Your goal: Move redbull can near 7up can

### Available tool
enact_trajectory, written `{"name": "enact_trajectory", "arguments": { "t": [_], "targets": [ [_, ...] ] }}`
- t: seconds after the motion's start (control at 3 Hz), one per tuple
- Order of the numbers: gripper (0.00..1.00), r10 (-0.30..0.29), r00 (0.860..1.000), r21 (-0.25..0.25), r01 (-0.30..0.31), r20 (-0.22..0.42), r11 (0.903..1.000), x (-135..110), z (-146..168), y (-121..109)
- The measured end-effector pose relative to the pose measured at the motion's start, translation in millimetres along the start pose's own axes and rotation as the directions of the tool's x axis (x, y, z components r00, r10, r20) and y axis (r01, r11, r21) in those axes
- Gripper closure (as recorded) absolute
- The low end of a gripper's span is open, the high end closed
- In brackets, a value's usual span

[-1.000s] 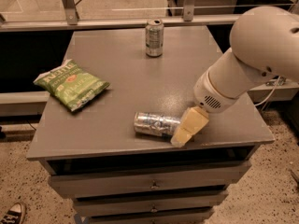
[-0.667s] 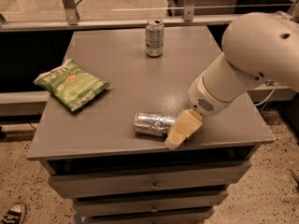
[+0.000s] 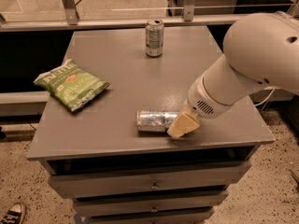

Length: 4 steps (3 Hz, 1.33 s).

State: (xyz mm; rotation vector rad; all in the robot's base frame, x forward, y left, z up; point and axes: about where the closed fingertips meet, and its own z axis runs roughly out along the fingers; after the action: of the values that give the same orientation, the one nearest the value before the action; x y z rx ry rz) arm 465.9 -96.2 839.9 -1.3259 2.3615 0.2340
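The redbull can (image 3: 154,120), slim and silver, lies on its side near the front edge of the grey table (image 3: 121,73). The 7up can (image 3: 154,38), stouter and grey-green, stands upright at the back middle of the table. My gripper (image 3: 183,125), with yellowish fingers, is low over the table at the right end of the redbull can, touching or covering that end. The white arm reaches in from the right.
A green chip bag (image 3: 71,84) lies at the left of the table. Drawers (image 3: 149,185) sit under the tabletop. A metal rail and posts (image 3: 117,21) run behind the table. A shoe (image 3: 11,213) shows on the floor at the bottom left.
My gripper has shifted slightly left and lower, closer onto the right end of the redbull can. The redbull can has turned and shifted slightly; the 7up can and bag have not moved.
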Motion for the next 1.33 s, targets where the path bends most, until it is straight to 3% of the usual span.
{"name": "enact_trajectory", "arguments": {
  "t": [0.33,0.67,1.0,1.33],
  "targets": [
    [0.62,0.016,1.0,0.043,-0.017,0.018,0.9989,0,-17,-5],
    [0.93,0.039,0.999,0.098,-0.041,0.027,0.9944,7,-35,-18],
    [1.0,0.046,0.998,0.171,-0.051,0.038,0.984,13,-57,-41],
    [1.0,0.03,0.998,0.182,-0.04,0.06,0.9824,4,-50,-48]
  ]
}}
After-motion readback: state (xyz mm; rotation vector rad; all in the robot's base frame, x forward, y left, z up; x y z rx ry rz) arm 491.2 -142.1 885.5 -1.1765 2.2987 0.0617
